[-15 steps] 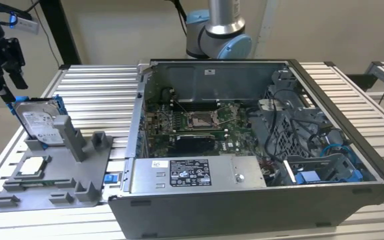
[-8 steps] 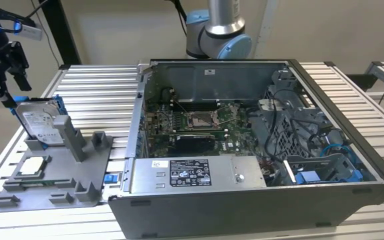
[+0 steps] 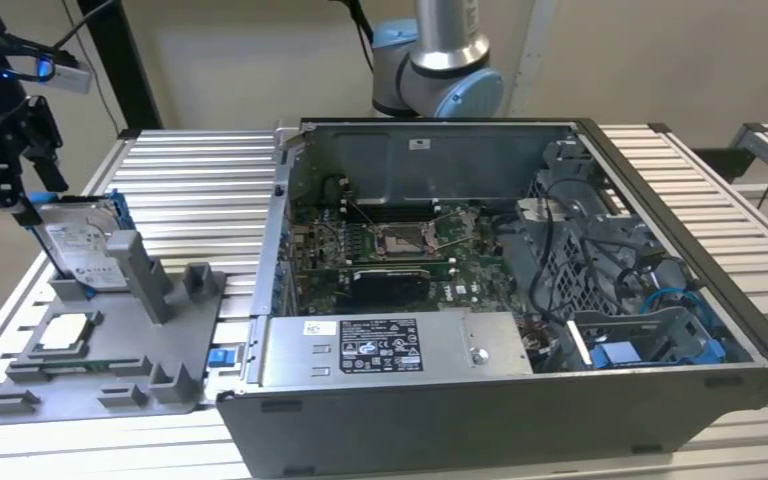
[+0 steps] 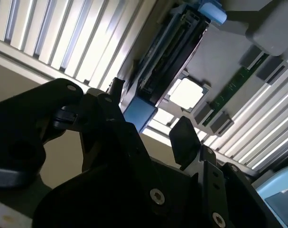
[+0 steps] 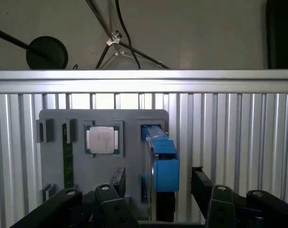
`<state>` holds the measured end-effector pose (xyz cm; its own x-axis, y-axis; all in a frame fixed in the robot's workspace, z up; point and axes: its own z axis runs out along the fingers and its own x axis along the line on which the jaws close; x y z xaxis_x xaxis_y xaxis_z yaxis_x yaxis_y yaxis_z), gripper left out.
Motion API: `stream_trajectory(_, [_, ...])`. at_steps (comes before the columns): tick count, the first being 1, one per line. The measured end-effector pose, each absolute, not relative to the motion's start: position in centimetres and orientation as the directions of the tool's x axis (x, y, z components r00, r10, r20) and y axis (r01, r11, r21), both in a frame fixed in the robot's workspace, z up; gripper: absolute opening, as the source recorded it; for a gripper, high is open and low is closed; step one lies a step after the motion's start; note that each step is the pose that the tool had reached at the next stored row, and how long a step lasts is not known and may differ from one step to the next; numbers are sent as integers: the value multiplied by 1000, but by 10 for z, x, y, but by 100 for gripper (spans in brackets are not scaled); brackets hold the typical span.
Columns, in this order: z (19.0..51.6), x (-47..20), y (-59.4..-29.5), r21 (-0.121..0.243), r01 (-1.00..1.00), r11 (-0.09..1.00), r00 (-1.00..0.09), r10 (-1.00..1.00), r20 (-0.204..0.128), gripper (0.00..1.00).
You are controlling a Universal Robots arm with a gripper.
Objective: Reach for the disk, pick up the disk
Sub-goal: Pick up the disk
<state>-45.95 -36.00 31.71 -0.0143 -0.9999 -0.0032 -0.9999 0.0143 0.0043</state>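
Our hand hangs spread, the disk (upright in its grey holder) just below, lined up between the fingers. We judge the reach nearly done; gripping calls for a square descent.

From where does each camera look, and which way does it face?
Exterior view: off the arm, looking down at the open computer case and grey tray; arm, gripper show.
First wrist view: on the wrist, facing the disk end-on; fingers show.
Second wrist view: likewise, obliquely; fingers show.
All views share disk and chip.

Blk hand, silver-blue arm
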Motion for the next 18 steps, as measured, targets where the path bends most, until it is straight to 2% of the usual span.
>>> stream_trajectory(18, [284,-458,-357,4,-1000,-6,6,-1000,-3,100])
